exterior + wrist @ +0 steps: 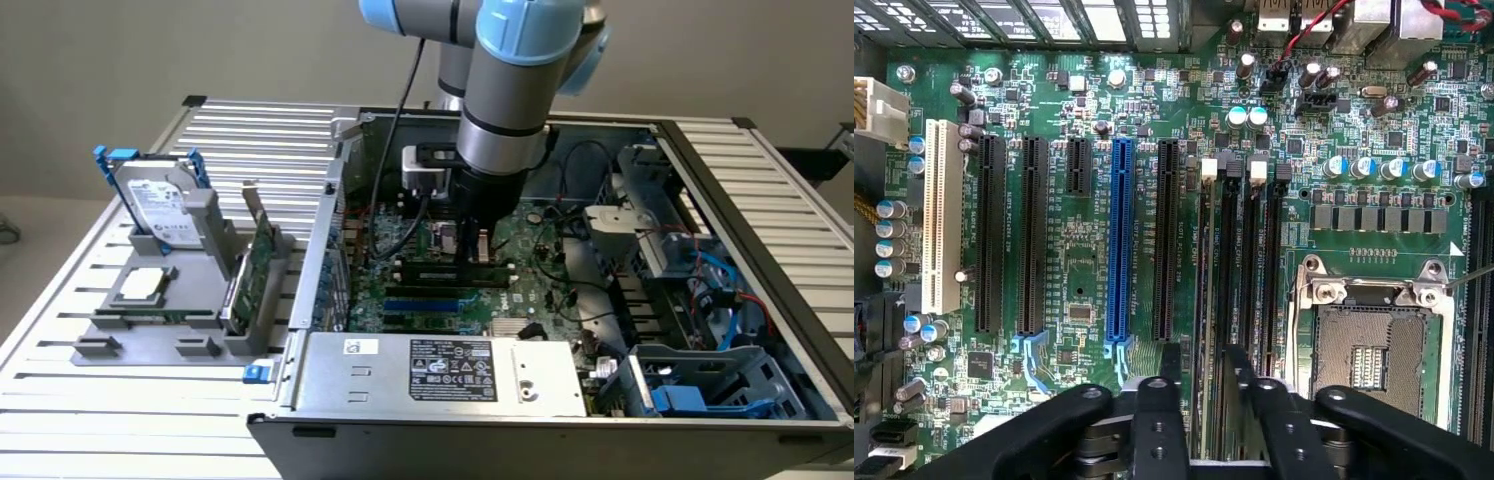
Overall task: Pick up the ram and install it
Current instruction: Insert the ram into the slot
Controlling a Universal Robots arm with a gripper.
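- Open metal PC case (441,435) on the slatted bench (254,130), green motherboard (1084,290) lying flat inside.
- Grey holder (134,325) beside the case, with a silver hard drive (154,205) and an expansion card (260,270) standing upright.
- Ram (1206,300) edge-on, long and thin, lined up along a black memory slot.
- Black tool (1206,365) right over it; its jaws are opening.

Nothing here can be read for certain. The power supply (541,382) carries a black-and-white rating label (451,368) crowded with tiny print and marks, and just beside it a small white sticker (360,346); both are illegible. The hard drive (160,212) has a pale label that is also unreadable. The motherboard (1089,280) bears fine white lettering along its slots (1120,240), too small to make out.
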